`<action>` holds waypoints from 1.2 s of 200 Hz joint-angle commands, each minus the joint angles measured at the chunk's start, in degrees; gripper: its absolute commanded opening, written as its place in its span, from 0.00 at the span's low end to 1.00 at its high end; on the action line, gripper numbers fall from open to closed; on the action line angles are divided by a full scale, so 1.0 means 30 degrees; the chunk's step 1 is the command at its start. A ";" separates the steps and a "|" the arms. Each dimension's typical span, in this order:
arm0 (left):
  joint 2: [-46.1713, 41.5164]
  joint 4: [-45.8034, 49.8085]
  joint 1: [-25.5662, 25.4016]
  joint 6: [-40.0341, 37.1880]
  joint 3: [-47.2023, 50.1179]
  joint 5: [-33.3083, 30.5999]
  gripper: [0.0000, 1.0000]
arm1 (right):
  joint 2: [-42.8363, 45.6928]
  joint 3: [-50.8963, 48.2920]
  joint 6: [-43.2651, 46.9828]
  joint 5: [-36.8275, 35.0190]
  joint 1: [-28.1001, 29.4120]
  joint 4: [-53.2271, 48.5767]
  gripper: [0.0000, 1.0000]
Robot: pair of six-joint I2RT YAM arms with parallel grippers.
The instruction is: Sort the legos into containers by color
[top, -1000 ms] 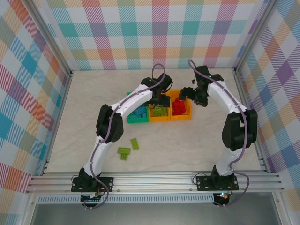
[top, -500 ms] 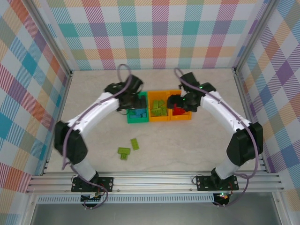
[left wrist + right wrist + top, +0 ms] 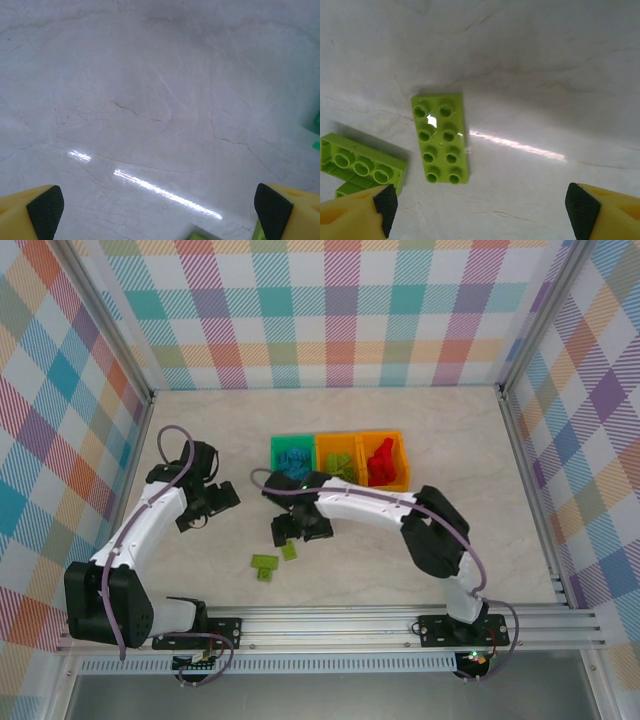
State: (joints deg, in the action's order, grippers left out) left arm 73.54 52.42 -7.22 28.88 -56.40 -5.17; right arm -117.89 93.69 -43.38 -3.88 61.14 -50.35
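Observation:
Two lime green legos lie loose on the table: a flat eight-stud brick and a smaller pair of bricks to its left. My right gripper hovers just above them, open, the eight-stud brick lying between its fingers nearer the left one, untouched. My left gripper is open over bare table at the left, holding nothing. At the back stand the containers: a green bin with blue legos, an orange bin with lime legos, and an orange bin with red legos.
The right arm stretches leftward across the table in front of the bins. A metal rail runs along the near edge, and checkered walls close in the other three sides. Bare table lies left and right of the loose bricks.
The left arm swung away from the bins to the table's left side. The right arm left the red bin and reached down and left to the loose lime bricks.

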 commanded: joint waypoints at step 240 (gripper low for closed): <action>-0.2127 -0.0511 0.1409 -0.0448 0.3523 0.3779 1.00 | 0.0008 0.2808 0.1196 -0.2075 -0.2396 -0.2085 0.35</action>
State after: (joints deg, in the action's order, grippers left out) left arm 69.36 50.76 -3.90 25.06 -48.64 2.98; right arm -123.35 98.08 -42.85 -7.31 56.38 -54.08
